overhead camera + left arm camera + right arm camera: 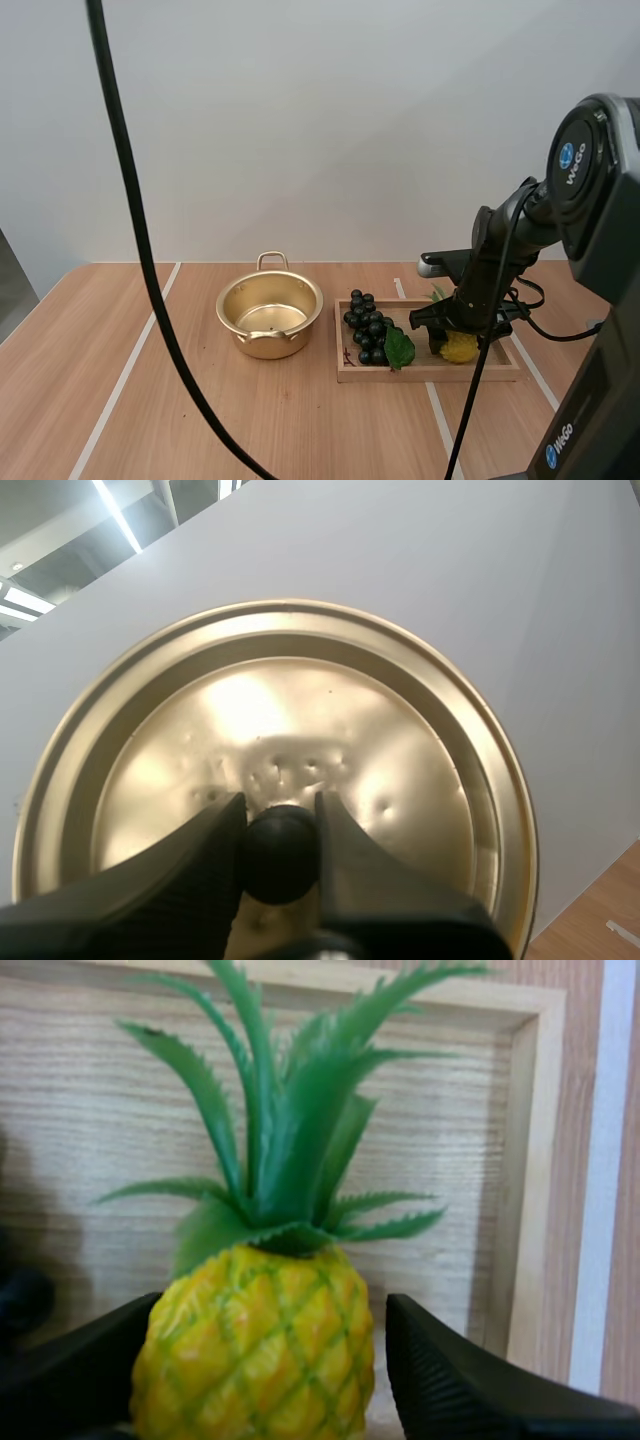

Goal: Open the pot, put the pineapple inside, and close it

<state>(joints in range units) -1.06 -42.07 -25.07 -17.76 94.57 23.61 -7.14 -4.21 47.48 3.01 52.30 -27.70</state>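
Pot (270, 315) lidless, just beside wooden tray (430, 372) at its grape end, w/ a broad run of table (120, 400) beyond. Grapes (366, 328) fill that end. Pineapple (255, 1345) on its side at tray's other end, near rim corner. R gripper (270, 1310) straddles it, fingers spread, slim gap at one side, not pinching. L gripper (278, 810) clamped on lid (330, 730) knob, lid held aloft.

the pot (252, 343) is golden metal, shiny inside. the lid (300, 720) is the same glossy metal with small dents; its knob (280, 852) is smooth black. the tray (90, 1130) is pale matt wood with visible grain. the pineapple (255, 1345) looks like slightly glossy plastic.
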